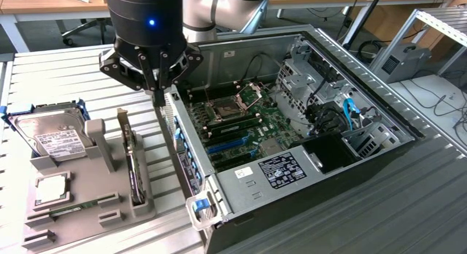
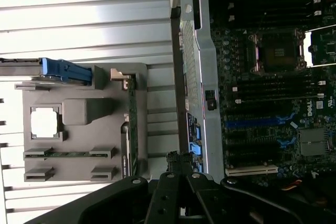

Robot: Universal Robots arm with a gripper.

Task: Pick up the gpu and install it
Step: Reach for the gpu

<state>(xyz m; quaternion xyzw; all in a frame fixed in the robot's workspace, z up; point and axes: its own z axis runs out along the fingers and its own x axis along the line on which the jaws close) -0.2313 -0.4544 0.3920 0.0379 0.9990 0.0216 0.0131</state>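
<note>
Hand (image 1: 157, 100): clenched, empty, upper left, over the case (image 1: 241, 52) wall.
Gpu (image 1: 132, 155): on edge in grey holder (image 1: 99, 147), lower left.

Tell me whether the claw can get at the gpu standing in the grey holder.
Probably yes. The gpu stands on edge in the grey holder with its top edge bare, and nothing lies between it and the claw hanging above. The claw is shut, so it would need to open first.
</note>
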